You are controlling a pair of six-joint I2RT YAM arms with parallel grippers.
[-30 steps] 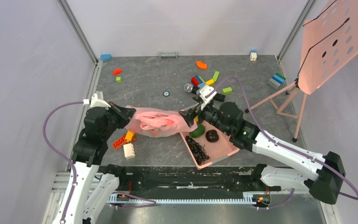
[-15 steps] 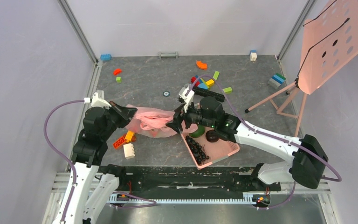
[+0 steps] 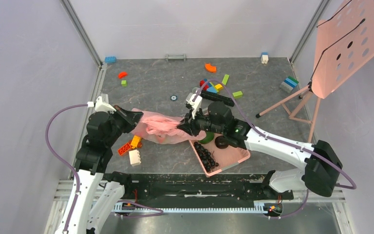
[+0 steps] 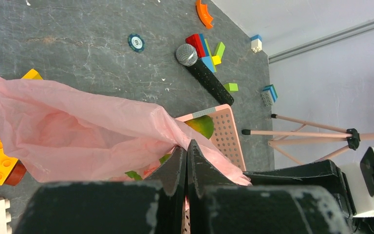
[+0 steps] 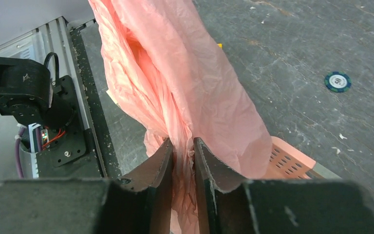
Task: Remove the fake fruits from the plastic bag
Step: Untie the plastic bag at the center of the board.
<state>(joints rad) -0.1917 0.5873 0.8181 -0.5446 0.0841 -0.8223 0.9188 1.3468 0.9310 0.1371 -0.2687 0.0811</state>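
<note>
Bag [image 3: 159,127] strung between left claw [image 3: 138,116] and right claw [image 3: 179,129], basket [image 3: 234,156] right of right claw, microphone [image 3: 220,99] behind it, blocks [image 3: 130,144] before left claw

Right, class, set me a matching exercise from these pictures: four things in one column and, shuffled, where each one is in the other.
1 plastic bag
2 black grapes
3 microphone
4 poker chip

A in the pink basket
B pinched by the left hand and the right hand
C by itself on the table
D beside the coloured blocks

Pairs: 1-B, 2-A, 3-D, 4-C
</note>
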